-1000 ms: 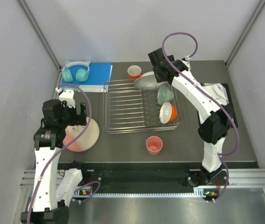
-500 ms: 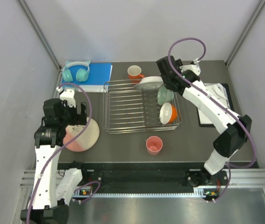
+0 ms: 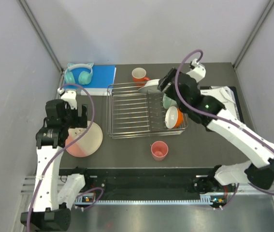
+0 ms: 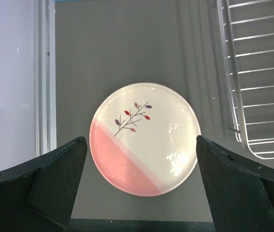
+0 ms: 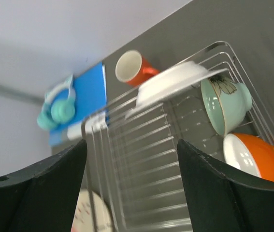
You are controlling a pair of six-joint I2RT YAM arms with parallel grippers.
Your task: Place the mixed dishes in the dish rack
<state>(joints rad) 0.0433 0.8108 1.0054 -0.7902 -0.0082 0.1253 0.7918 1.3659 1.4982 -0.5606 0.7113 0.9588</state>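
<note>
A dark grey worktop (image 3: 127, 147) sits between plain pale walls (image 3: 141, 29), joined at the far corners by metal posts (image 3: 39, 33). A ribbed aluminium rail (image 3: 257, 183) runs along the near edge. Light is even.

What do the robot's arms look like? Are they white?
Mostly: the left arm and right arm have white links and black joints. A thin purple cable loops along each. The left gripper and right gripper have chunky black wedge-shaped fingers.

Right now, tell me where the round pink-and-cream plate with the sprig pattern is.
In the top view, the pink-and-cream sprig plate lies flat on the dark table at near left, just left of the silver wire dish rack.
</note>
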